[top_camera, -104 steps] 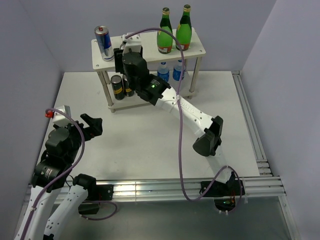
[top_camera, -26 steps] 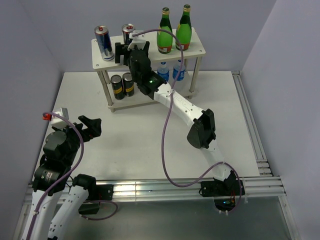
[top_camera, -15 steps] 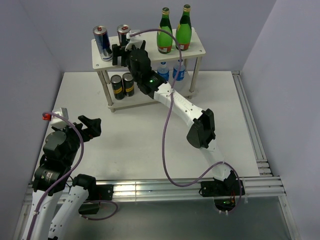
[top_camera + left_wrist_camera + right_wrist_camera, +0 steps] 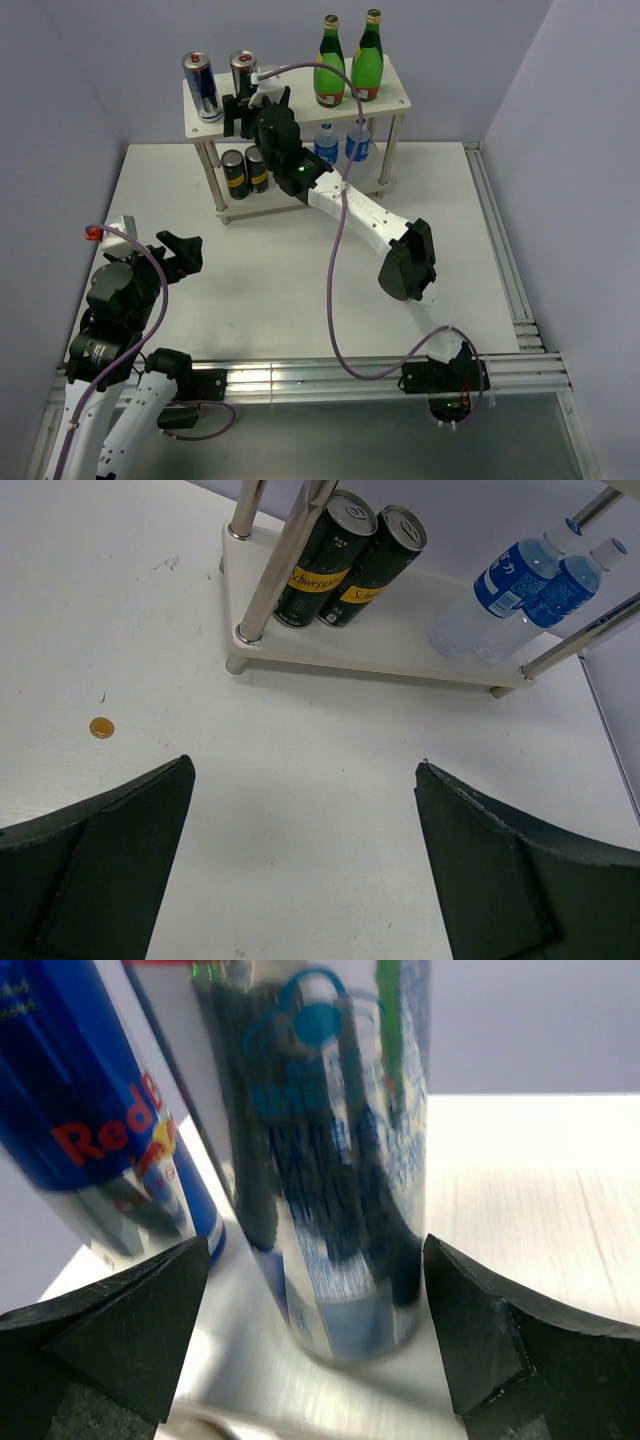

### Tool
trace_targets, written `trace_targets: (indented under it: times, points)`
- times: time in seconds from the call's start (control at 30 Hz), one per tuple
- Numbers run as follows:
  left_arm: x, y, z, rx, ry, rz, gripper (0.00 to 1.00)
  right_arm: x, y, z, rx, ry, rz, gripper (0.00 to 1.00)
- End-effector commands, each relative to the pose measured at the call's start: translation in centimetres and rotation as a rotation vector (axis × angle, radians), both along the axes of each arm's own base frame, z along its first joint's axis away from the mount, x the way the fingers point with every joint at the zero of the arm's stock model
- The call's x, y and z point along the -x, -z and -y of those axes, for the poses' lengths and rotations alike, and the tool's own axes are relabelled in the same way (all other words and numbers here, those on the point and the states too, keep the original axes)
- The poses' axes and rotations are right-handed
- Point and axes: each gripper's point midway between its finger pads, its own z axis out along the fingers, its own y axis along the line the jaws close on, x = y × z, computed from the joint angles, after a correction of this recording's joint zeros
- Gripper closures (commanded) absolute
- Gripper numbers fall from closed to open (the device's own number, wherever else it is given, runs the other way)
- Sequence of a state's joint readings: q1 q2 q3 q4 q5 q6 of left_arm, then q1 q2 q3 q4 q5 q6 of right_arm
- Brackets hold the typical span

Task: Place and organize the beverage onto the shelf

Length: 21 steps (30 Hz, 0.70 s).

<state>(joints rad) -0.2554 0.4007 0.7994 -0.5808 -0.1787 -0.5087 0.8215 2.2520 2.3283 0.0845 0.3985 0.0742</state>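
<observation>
- The right gripper (image 4: 243, 108) reaches over the left half of the top board of the shelf (image 4: 392, 98). Its fingers stand apart on either side of the second can (image 4: 243, 73) and clamp nothing.
- In the right wrist view a gap shows only between the left black finger (image 4: 110, 1320) and the second can (image 4: 335, 1160), which stands upright on the pale board (image 4: 520, 1210).
- Three and a half seconds ago the arm hid that can. Since a second ago it has stood in plain sight on the top board, and it now sits slightly further left.
- The first can (image 4: 198, 85), blue and silver with red lettering, stands just left of the second. It is also a little nearer the left edge of the board than before.
- The green bottles (image 4: 329, 62) keep their place at the right end of the top board, well apart from the cans.
- On the lower board (image 4: 400, 640) two black cans (image 4: 325, 565) stand at the left and the water bottles (image 4: 510, 580) at the right, all unmoved.
- The left gripper (image 4: 305, 770) hangs wide open and empty over the table (image 4: 300, 260), well apart from the shelf and much where it was a second ago.
- A small orange-brown spot (image 4: 101, 727) lies on the table near the left fingers.
</observation>
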Motion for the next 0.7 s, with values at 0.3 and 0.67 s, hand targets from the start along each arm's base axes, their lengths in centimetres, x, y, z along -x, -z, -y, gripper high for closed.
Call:
trace_targets:
  times: [0.3,0.67]
  points:
    - [-0.2,-0.8,-0.2,-0.009,-0.003,0.040,0.01,4.1,1.7,2.9,0.056,0.085,-0.074,0.07]
    - [-0.4,-0.7,-0.4,-0.013,-0.018,0.030,0.01,9.4,1.9,5.5,0.036,0.107,-0.100,0.08]
